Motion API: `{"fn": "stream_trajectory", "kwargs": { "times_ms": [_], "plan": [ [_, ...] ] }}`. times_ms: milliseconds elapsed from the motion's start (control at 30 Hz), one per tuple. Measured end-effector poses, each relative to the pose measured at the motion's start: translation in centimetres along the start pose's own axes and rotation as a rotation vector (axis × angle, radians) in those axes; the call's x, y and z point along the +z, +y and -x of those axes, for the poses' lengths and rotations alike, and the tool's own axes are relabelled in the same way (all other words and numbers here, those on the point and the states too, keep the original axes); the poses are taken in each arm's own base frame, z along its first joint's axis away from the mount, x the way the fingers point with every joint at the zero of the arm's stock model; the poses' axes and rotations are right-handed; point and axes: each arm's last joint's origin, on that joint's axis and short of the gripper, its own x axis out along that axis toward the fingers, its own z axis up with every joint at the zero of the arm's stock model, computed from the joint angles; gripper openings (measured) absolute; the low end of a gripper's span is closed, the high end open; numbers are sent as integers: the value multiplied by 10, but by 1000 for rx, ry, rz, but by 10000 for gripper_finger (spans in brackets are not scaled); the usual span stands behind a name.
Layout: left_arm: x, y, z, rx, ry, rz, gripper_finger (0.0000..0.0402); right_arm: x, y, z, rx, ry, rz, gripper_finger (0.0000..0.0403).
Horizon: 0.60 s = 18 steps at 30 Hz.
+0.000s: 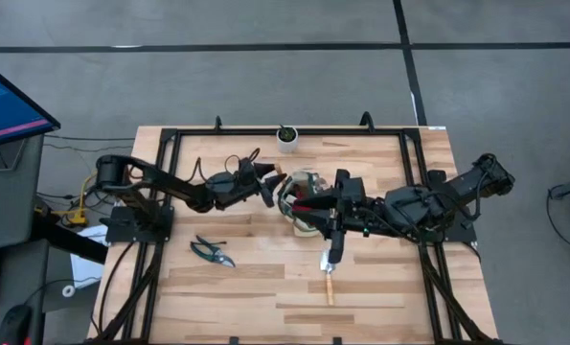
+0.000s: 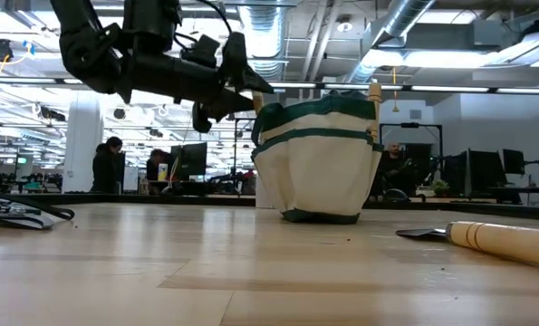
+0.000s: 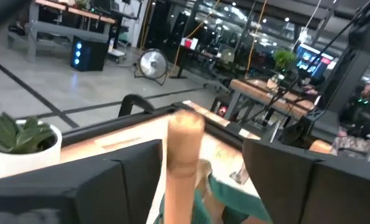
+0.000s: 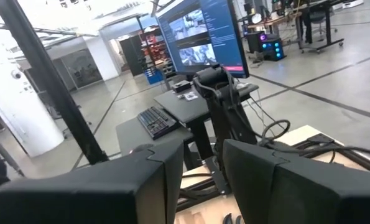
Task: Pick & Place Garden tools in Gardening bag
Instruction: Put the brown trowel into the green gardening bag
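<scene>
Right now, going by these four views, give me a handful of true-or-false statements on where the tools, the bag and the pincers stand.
1. The gardening bag stands upright on the table. True.
2. The pruning shears are inside the bag. False: they lie on the table, on the left arm's side.
3. A wooden-handled trowel lies on the table in front of the bag. True.
4. The left pincer hangs over the shears. False: it is at the bag's rim, jaws apart, a wooden handle between them.
5. The white plant pot is tipped over. False: it stands upright.
</scene>
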Motion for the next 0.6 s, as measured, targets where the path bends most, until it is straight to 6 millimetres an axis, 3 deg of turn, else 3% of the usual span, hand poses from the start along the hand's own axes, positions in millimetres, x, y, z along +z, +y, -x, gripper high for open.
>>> {"fn": "stream_trajectory", "kwargs": {
  "times_ms": [100,333,467,600],
  "plan": [
    [7,-1,3,-9,26,-20,228,-2,4,3,14,5,0,108],
    [-2,2,5,-5,156,-72,237,-5,14,10,50,17,1,108],
    [23,-2,16,-30,135,-165,237,-6,17,13,62,21,10,108],
    [46,0,39,-38,236,-243,237,-6,20,17,78,25,10,108]
  ]
}}
